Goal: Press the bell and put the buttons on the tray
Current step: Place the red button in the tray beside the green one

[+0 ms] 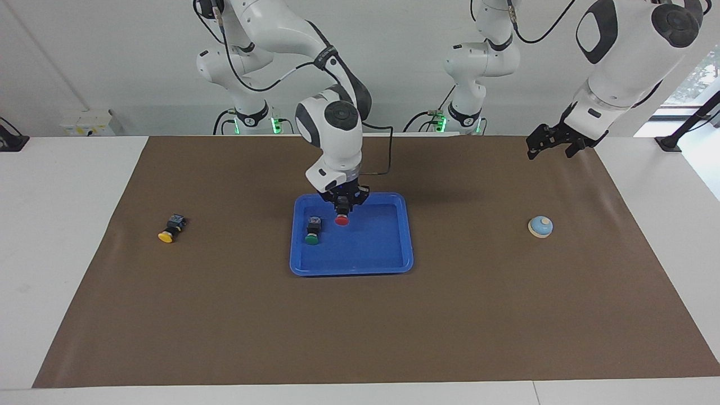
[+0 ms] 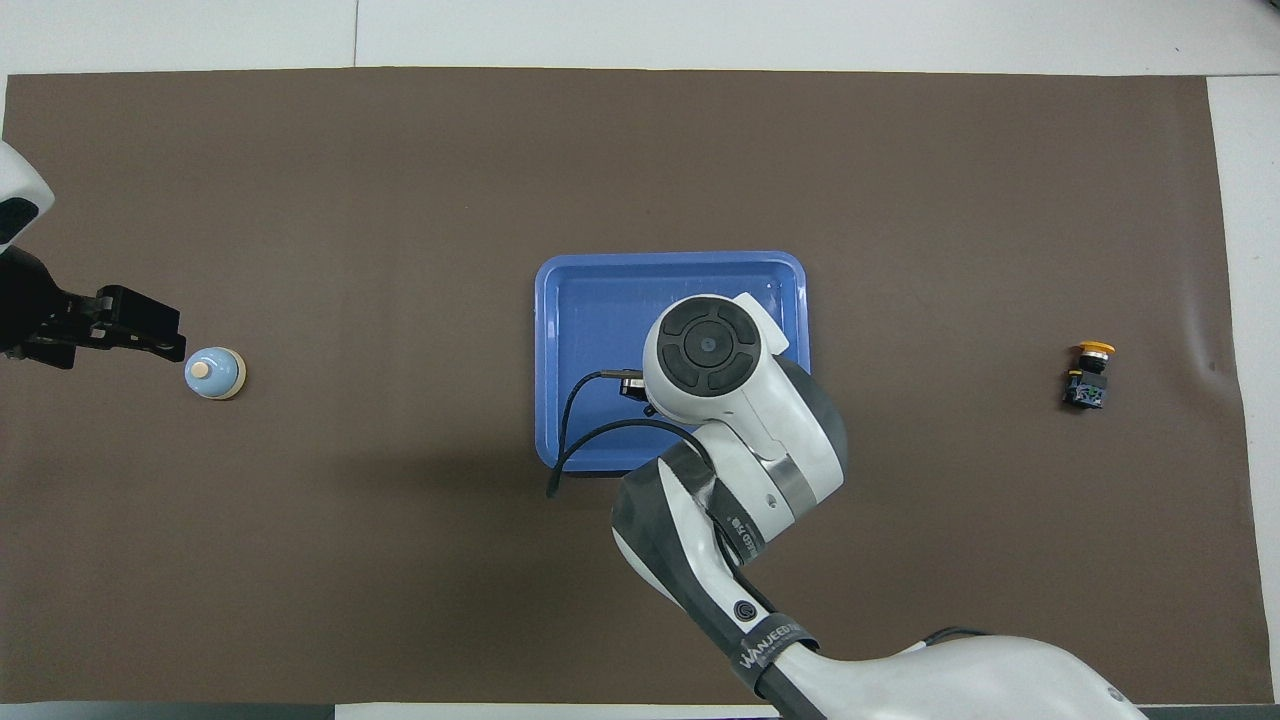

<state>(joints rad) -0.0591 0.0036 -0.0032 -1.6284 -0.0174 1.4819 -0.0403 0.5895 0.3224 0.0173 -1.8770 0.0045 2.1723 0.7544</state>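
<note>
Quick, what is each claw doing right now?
Right claw: shut on the red button, over the tray.
Left claw: open, empty, waiting.

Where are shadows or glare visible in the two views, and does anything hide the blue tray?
Facing view: a soft shadow on the brown mat beside the blue plastic tray. Overhead view: faint glare on the tray; the right arm covers part of it.

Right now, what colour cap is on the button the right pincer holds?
Red. The right pincer holds the button over the tray; facing view shows it best.
</note>
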